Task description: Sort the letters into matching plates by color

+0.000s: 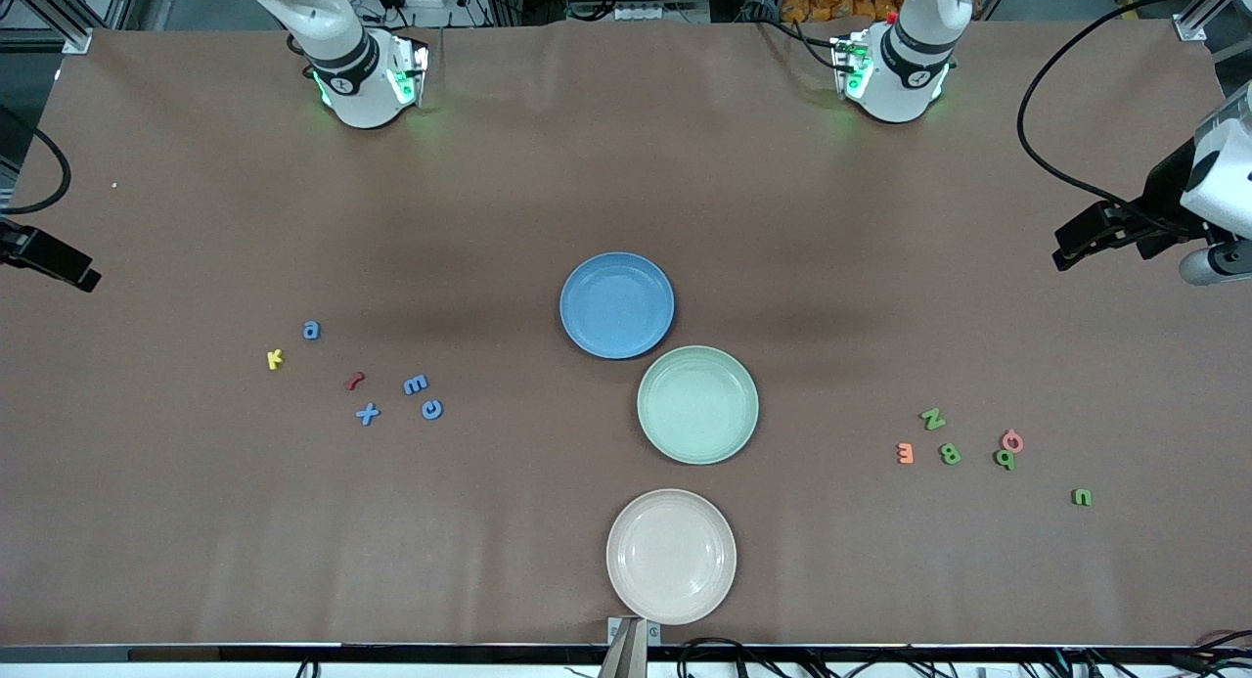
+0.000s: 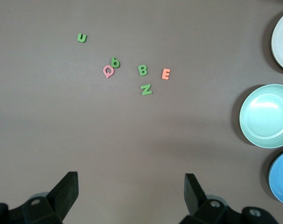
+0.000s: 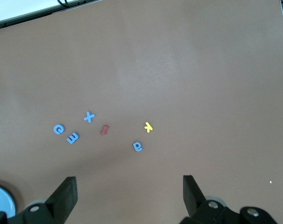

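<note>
- Opening step, nothing sorted: blue plate point(image 1: 616, 305), green plate point(image 1: 697, 404) and beige plate point(image 1: 671, 556) bare at mid-desk.
- Blue letters point(image 1: 416, 384) toward the right arm's end; green letters point(image 1: 949, 453) toward the left arm's.
- Left gripper point(image 2: 131, 193) and right gripper point(image 3: 130, 193) waiting above, fingers spread, holding nothing.
- Next: descent onto one letter, likely a narrow pinch.
- Grippers cut off at front-view edges.

Brown paper-covered table point(image 1: 626, 169), black cables point(image 1: 1051, 101) and aluminium framing along its edges
</note>
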Action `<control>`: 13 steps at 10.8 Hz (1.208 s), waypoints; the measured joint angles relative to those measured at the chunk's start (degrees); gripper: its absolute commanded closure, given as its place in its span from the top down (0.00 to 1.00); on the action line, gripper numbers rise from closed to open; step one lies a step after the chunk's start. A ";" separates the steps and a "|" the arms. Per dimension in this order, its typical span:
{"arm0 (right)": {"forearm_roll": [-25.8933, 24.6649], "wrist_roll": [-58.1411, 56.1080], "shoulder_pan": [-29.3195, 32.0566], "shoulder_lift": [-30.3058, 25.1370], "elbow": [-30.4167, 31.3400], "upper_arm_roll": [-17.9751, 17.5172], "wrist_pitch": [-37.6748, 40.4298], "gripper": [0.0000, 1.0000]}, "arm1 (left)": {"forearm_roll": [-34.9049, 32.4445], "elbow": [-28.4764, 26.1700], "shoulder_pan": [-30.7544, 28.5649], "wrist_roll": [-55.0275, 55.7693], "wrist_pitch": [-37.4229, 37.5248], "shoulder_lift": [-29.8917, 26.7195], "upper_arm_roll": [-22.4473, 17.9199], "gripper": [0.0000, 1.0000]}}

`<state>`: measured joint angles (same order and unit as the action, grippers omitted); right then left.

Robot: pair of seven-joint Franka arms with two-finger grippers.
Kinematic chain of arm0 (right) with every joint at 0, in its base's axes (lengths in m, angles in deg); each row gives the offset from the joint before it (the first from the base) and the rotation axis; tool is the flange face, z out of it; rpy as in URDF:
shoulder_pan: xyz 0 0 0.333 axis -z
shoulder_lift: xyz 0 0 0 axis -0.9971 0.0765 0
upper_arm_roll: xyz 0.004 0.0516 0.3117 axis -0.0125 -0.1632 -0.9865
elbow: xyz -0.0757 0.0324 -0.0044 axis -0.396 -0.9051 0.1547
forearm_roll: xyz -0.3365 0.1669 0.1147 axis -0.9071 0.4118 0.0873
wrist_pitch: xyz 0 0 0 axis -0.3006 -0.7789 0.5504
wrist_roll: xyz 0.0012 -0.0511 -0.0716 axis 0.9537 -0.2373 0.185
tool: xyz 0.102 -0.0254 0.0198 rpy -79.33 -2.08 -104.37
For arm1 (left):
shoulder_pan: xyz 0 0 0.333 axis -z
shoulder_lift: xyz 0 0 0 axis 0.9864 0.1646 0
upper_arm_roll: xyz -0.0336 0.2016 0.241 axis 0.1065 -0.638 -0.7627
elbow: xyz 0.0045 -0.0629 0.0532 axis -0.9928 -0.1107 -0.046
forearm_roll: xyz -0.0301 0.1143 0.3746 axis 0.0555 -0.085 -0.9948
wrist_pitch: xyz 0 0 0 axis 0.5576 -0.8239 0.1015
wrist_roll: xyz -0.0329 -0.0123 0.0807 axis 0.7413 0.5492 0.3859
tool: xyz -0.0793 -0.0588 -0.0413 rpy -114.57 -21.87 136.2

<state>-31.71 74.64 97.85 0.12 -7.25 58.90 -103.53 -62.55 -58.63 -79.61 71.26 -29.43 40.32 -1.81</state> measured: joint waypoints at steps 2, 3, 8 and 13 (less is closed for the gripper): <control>1.35 0.00 -0.08 0.00 -0.01 -0.18 -0.45 1.00 | 0.00 0.00 0.00 0.00 0.00 0.00 0.01 1.00; 1.91 0.00 -0.11 -0.01 -0.07 -0.37 -1.19 1.00 | 0.00 0.00 0.00 0.00 0.00 0.00 0.01 1.00; 1.98 -0.32 -0.22 -0.28 -0.21 -3.00 -3.32 1.00 | 0.00 0.00 0.00 0.00 0.00 0.01 0.03 1.00; 3.56 -9.19 0.35 -0.34 -0.15 -3.04 -4.13 1.00 | 0.03 -0.21 -0.74 -0.03 0.18 0.06 0.02 1.00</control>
<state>-28.15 65.46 98.20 -0.23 -7.40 55.86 -107.66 -62.52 -58.85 -80.36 71.24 -29.25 40.38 -1.78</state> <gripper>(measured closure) 0.000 0.000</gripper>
